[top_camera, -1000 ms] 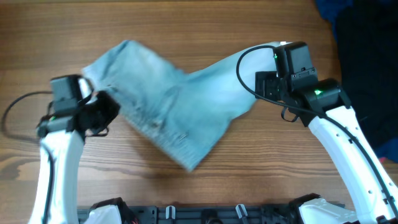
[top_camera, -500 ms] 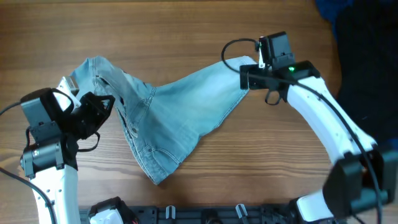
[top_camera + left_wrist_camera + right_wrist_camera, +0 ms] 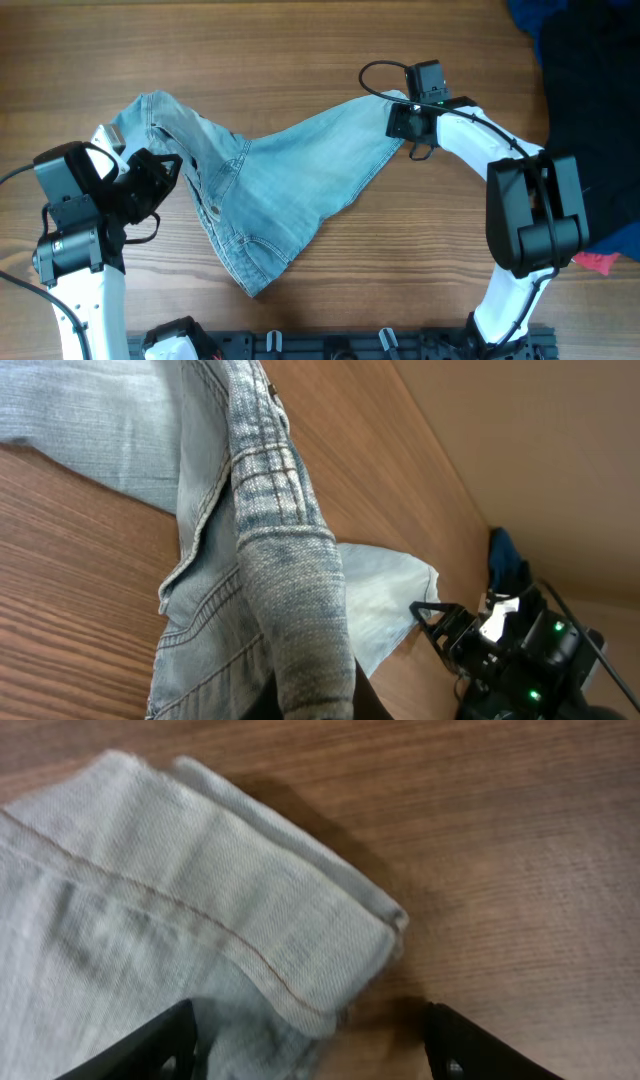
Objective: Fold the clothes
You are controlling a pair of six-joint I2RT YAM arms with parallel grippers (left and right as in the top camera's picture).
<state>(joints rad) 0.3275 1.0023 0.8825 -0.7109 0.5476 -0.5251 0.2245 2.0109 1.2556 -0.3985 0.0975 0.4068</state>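
Wooden table (image 3: 300,40) carries the shorts (image 3: 290,175), rumpled across the middle-left of the overhead frame, with no fold made yet (all of it is left to do). Left gripper (image 3: 165,172) pinches the waistband (image 3: 270,510); right gripper (image 3: 398,124) stands spread wide around the hem corner (image 3: 380,920).

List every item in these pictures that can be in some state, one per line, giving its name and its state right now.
denim shorts: unfolded, lying rumpled and partly bunched
left gripper: shut on a bunched ridge of the denim shorts
right gripper: open, fingers apart at the hem corner, holding nothing
dark cloth pile: heaped at the far right
pink-red cloth: crumpled, partly hidden by the right arm
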